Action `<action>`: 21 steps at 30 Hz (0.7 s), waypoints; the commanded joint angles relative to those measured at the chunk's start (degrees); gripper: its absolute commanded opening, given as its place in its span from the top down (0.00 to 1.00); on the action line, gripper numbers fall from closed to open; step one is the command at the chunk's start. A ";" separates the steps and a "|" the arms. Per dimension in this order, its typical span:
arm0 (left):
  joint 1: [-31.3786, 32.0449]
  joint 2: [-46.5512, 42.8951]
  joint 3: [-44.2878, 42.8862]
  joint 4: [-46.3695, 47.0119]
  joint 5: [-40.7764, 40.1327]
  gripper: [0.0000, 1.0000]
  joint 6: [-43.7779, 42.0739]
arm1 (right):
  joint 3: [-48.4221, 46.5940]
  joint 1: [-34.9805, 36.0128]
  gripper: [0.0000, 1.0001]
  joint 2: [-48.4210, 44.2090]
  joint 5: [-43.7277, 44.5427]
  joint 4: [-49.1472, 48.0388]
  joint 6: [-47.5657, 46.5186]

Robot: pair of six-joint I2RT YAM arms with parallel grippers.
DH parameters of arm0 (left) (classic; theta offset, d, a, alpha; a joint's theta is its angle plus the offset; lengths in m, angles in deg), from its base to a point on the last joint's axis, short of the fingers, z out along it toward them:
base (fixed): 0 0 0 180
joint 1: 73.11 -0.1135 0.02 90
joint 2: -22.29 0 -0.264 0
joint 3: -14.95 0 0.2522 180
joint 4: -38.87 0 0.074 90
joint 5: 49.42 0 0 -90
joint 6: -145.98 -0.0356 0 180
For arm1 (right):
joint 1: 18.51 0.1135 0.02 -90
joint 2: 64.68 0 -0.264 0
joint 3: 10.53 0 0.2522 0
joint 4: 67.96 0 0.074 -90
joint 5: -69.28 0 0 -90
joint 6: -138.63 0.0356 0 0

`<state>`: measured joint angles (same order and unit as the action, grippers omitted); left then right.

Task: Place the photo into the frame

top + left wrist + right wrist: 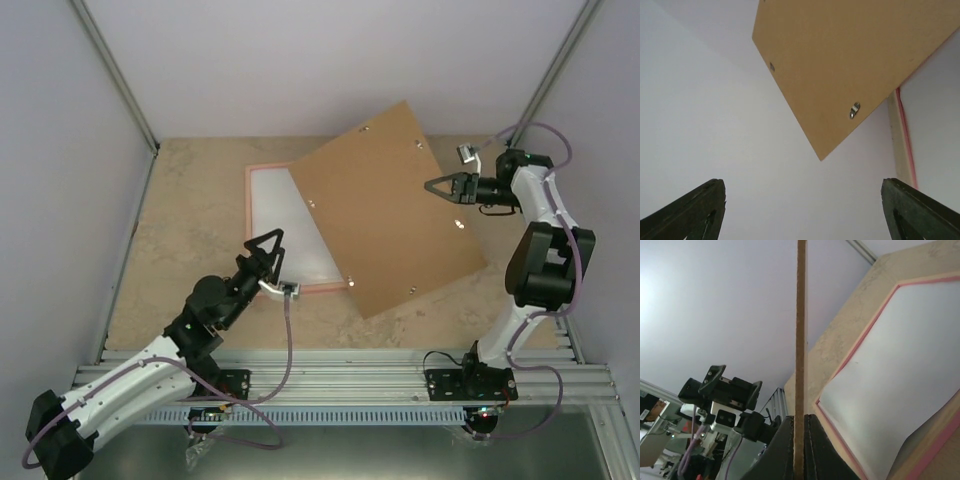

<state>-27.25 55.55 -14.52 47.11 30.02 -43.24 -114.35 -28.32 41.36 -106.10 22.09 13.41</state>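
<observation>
**Photo seated; backing not yet laid**

Top view: photo point(290, 230) apparently lies white-back-up inside frame point(315, 289), mid-worktop point(190, 220); cardboard sheet point(390, 210) tilts above its right part.
Left wrist: left tool point(801, 184) wide, empty.
Right wrist: right tool point(800, 419) pinches the cardboard sheet's edge.
Remaining, judged: lower the cardboard sheet onto the frame.

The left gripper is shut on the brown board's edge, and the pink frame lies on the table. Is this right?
No: the right gripper is shut on the edge of the brown board, as the right wrist view shows; the left gripper is open. The pink frame does lie on the table.
</observation>
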 commanded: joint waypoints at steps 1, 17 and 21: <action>0.19 2.77 -6.38 -6.11 -9.95 0.13 16.49 | -3.08 0.55 0.99 0.51 -15.07 0.88 0.59; -1.74 17.83 -32.71 -30.73 -12.32 0.14 52.87 | 13.51 0.66 1.00 -9.83 2.68 -77.18 78.47; -8.43 23.36 -41.86 -41.03 -8.66 0.14 66.89 | 19.30 2.38 1.00 -8.85 5.87 -99.46 93.46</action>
<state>-30.31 75.09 -48.79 17.38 18.93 6.86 -98.35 -27.44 32.88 -100.46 -46.80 83.44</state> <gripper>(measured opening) 0.856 0.044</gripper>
